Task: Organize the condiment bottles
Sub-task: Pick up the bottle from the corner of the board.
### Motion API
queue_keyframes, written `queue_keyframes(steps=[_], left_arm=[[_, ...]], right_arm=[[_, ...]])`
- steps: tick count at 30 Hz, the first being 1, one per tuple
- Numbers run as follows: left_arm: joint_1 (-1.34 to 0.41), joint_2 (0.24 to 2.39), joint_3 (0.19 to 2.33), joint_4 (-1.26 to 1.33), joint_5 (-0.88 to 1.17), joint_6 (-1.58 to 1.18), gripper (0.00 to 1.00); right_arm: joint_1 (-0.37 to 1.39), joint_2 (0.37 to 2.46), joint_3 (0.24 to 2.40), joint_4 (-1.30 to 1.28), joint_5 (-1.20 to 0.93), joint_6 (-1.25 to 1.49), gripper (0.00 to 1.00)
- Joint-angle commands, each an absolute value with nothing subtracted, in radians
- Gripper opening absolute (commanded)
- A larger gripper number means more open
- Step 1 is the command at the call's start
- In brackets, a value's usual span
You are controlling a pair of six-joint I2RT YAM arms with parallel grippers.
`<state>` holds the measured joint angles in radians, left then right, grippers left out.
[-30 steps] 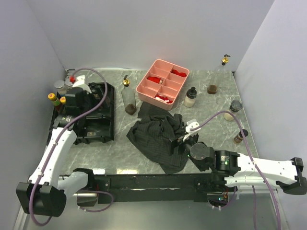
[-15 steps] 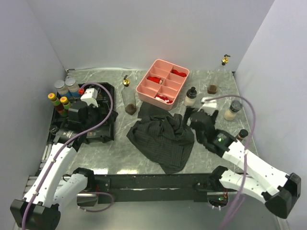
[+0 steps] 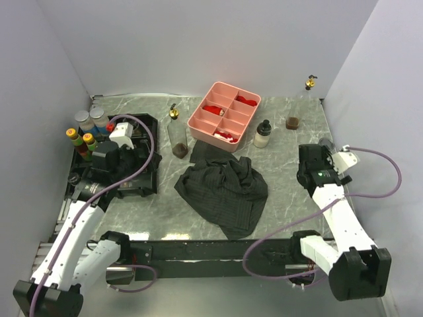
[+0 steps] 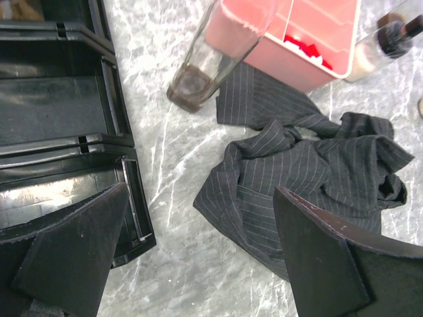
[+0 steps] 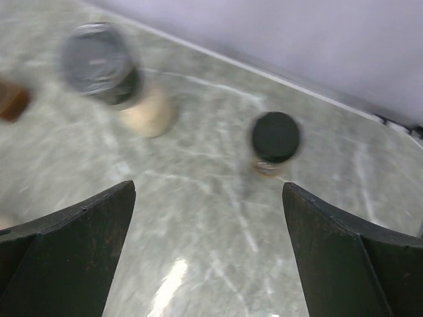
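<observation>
At my right gripper [image 5: 208, 257]: spread wide, holding nothing. Just ahead, slightly right: black-capped jar [image 5: 275, 142], upright on the counter [image 5: 198, 191]. Ahead-left: grey-lidded jar [image 5: 106, 63]. Left gripper [image 4: 198, 264]: wide, empty, by the black tray [image 4: 59, 112]; I judge the right arm nearer to both jars.

Grey-capped jar [image 5: 99, 63] blurred (right wrist view); tall bottle [image 4: 218, 54] cropped above.

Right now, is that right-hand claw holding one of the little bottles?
No, the right gripper is open and empty, with the black-capped bottle standing free ahead of it.
</observation>
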<state>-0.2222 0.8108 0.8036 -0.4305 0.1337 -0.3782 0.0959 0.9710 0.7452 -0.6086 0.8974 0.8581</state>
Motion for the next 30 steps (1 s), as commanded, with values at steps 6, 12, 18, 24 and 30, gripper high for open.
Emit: queue_keyframes(steps=[6, 12, 18, 24, 30], left_arm=[[-0.225, 0.764, 0.795, -0.387, 0.112, -0.367, 0.96], [-0.225, 0.765, 0.798, -0.391, 0.094, -0.367, 0.96], [-0.225, 0.769, 0.795, -0.393, 0.075, -0.368, 0.96], [-0.225, 0.785, 0.796, -0.397, 0.068, -0.368, 0.97], [-0.225, 0.785, 0.796, -0.399, 0.055, -0.370, 0.96]], right_arm=[[-0.118, 1.006, 0.634, -0.504, 0.891, 0.907, 1.00], [-0.155, 1.040, 0.647, -0.472, 0.871, 0.894, 1.00], [-0.192, 1.092, 0.660, -0.450, 0.878, 0.920, 1.00], [-0.209, 1.124, 0.663, -0.385, 0.861, 0.894, 0.98], [-0.222, 1.195, 0.672, -0.354, 0.828, 0.865, 0.94]])
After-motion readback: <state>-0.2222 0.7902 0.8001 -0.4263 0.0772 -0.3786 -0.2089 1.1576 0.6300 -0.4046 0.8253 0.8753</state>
